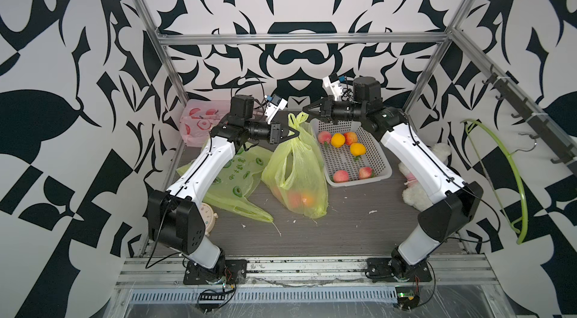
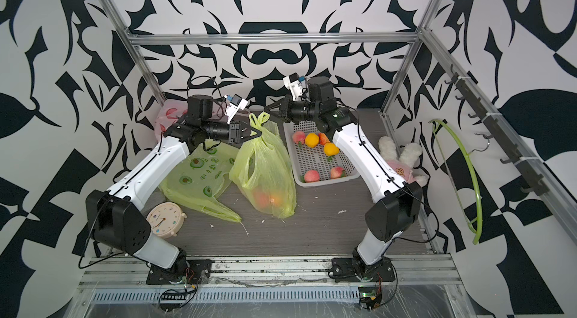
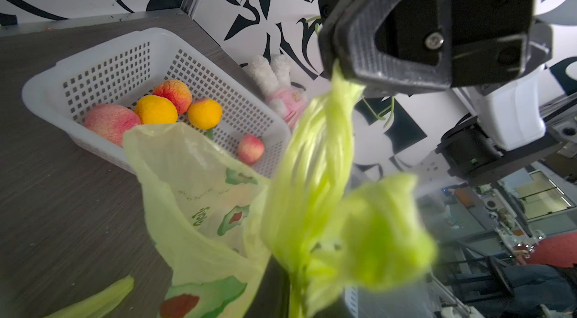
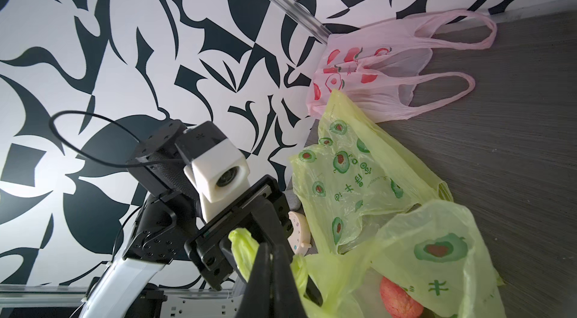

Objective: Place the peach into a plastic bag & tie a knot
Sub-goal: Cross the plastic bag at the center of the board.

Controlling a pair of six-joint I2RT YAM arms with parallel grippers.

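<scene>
- The left gripper is pinching one handle of the yellow-green bag.
- The bag is standing mid-surface, and the peach is lying at its bottom beside an orange.
- The right gripper is nipping the other handle, fingers pressed together.
- The basket is sitting just right of the bag.

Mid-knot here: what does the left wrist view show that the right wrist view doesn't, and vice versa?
Left wrist only: the white basket of fruit, the plush toy, the right gripper pinching a twisted handle. Right wrist only: the pink bag, the spare green bag, the clock, the left gripper at the other handle. Both: the loaded green bag.
</scene>
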